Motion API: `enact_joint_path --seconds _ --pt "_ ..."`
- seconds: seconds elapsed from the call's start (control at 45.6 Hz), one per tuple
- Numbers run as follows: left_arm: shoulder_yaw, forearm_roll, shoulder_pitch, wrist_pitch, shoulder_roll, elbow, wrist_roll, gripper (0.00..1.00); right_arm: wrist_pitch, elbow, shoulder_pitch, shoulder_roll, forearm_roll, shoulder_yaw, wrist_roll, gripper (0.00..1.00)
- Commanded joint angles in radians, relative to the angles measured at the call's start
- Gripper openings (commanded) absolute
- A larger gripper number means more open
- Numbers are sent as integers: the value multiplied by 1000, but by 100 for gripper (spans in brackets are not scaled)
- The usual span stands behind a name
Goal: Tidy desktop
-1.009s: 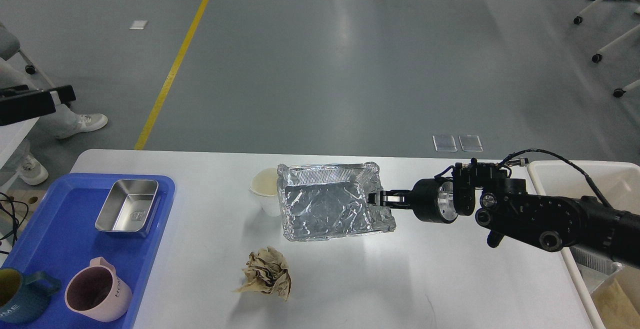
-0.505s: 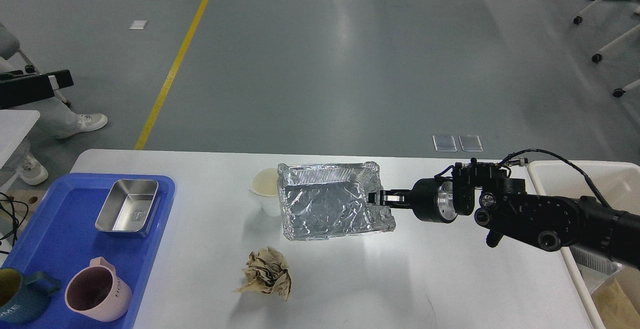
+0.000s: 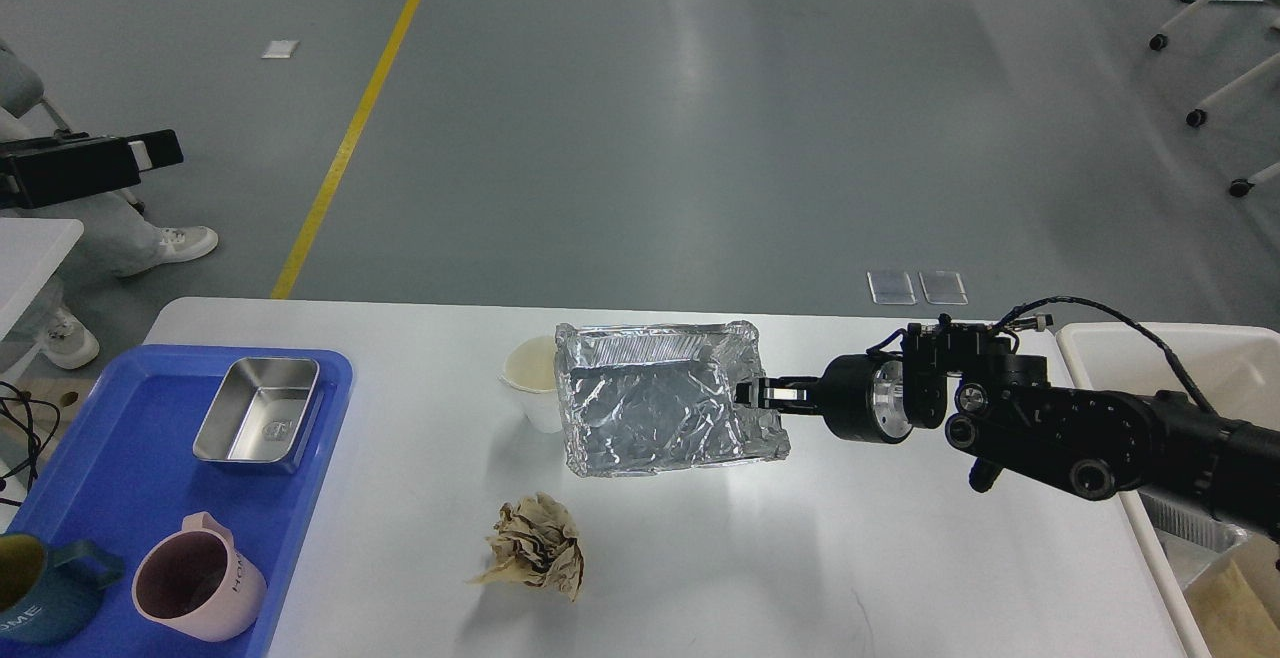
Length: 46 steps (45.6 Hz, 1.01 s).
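Tidying partly done: right gripper (image 3: 752, 394) clamps the foil tray (image 3: 655, 406) at its 3 o'clock edge.
Paper cup (image 3: 530, 378) and crumpled paper (image 3: 535, 545) remain mid-counter (image 3: 900, 558); cups already fill the blue tray (image 3: 110, 478) at 9 o'clock.

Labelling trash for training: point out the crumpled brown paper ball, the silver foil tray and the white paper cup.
crumpled brown paper ball (image 3: 535, 545), head view, its middle
silver foil tray (image 3: 655, 413), head view, wrinkled floor
white paper cup (image 3: 530, 370), head view, visible inside

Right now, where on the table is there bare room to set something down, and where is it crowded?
The desktop is bare at the front right, between the crumpled paper and the white bin. A bare strip runs between the blue tray and the paper cup. The middle is crowded: foil tray, cup, paper, right gripper.
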Motion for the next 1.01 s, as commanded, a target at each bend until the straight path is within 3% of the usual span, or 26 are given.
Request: enact_joint_path --seconds 0.0,0.132,0.417,0.636,0.834,0.987 --pt "37 0 0 -30 -102 73 5 96 0 -8 -2 0 0 1 0 0" --pt "107 18 -6 -30 -209 136 19 96 -2 -9 -2 1 0 1 0 0" --pt "336 39 -129 -12 -467 320 105 96 -11 -22 -8 14 3 2 0 0" --pt "497 41 -235 60 -636 438 116 96 -15 -22 -20 14 3 4 0 0" --pt "699 42 -344 128 -795 527 166 96 -18 -38 -23 14 3 4 0 0" --pt "859 49 -424 175 -920 601 177 95 -18 -43 -28 15 1 4 1 0"
